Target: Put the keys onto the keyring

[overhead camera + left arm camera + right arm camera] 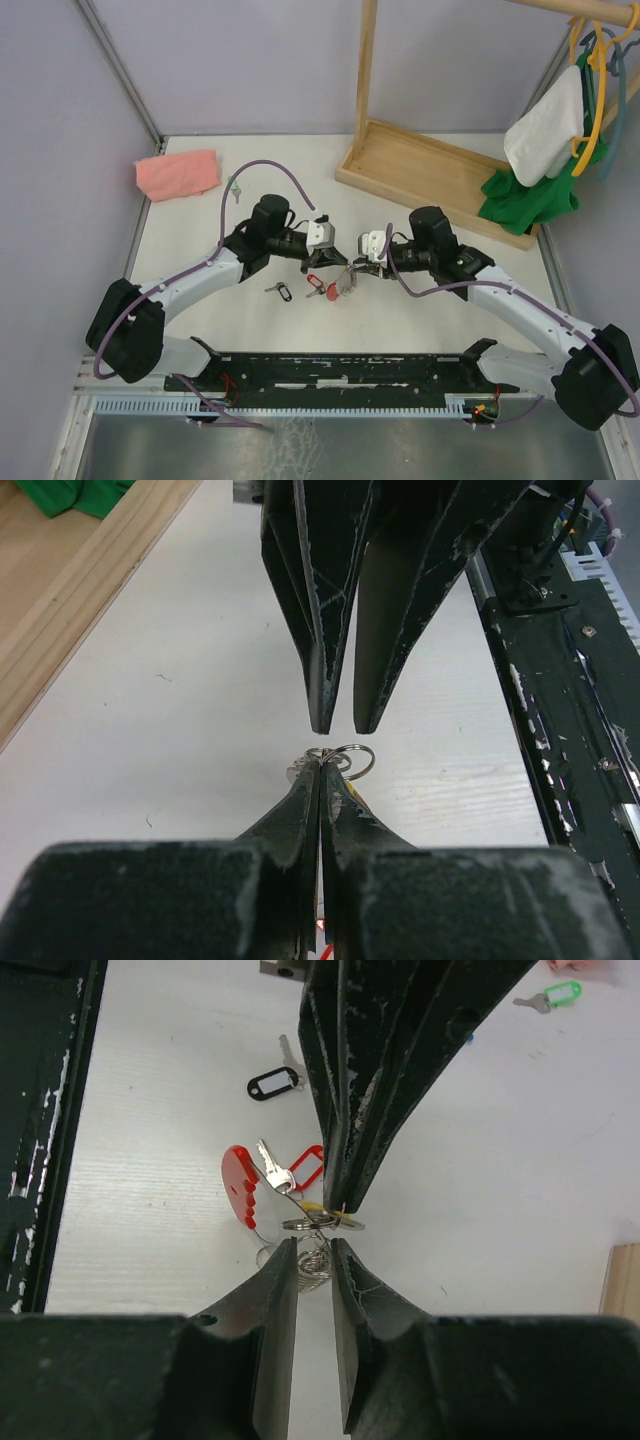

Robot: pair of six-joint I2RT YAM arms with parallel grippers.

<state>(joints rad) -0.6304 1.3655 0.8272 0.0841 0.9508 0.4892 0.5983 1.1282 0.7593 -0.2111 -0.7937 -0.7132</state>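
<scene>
White bench (150, 1210), middle: left claw (342, 1203) pinches the yellow-tagged key (314, 1206) (tips meeting); the keyring (238, 1185) has its coil between the narrowly parted right claw (315, 1247).

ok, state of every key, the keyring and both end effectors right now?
left end effector: shut on the yellow-tagged key
right end effector: open, fingers either side of the keyring's coil
keyring: crescent hanging in the air, coil unclamped
red-tagged key: beside the crescent; whether threaded, cannot tell
black-tagged key: loose on the table
green-tagged key: loose on the table, far off
</scene>
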